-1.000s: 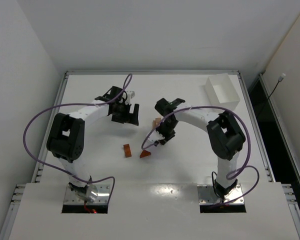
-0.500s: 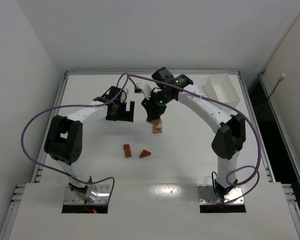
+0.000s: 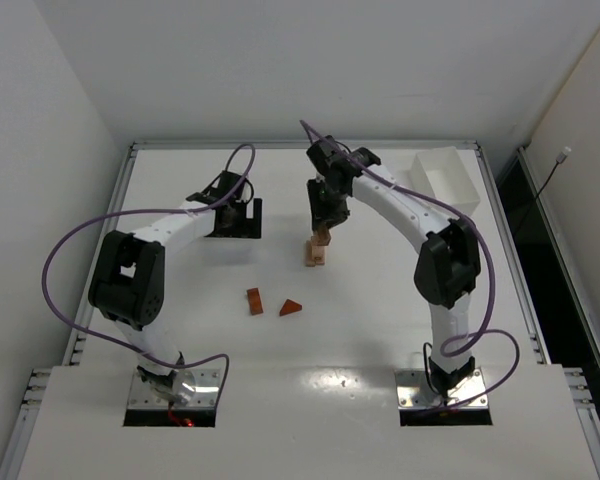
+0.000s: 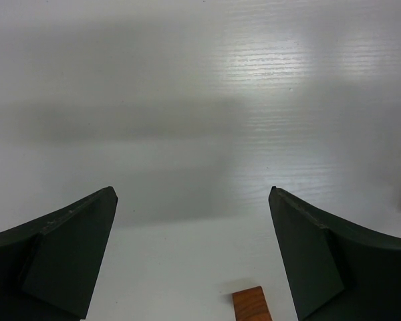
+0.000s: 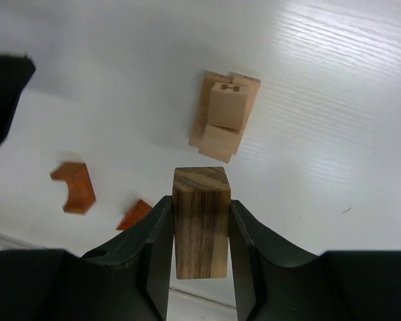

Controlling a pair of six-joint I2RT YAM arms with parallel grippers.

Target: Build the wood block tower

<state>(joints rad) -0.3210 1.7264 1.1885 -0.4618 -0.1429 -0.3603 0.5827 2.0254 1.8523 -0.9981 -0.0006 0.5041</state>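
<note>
The right wrist view shows that the right gripper [image 5: 200, 221] clamps a dark striped wood block [image 5: 200, 231] upright, apart from the tan tower [image 5: 224, 120], which stands near the middle of the tabletop. A reddish-brown arch block [image 5: 73, 187] and a wedge [image 5: 135, 214] lie toward the near edge. The left wrist view shows the left gripper [image 4: 192, 194] spread wide, holding nothing.

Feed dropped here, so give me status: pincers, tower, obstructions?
Right pincer shut on dark striped block, held near tan tower, not yet placed. Left pincer open, empty. Two reddish pieces lie loose, apart from tower.
</note>
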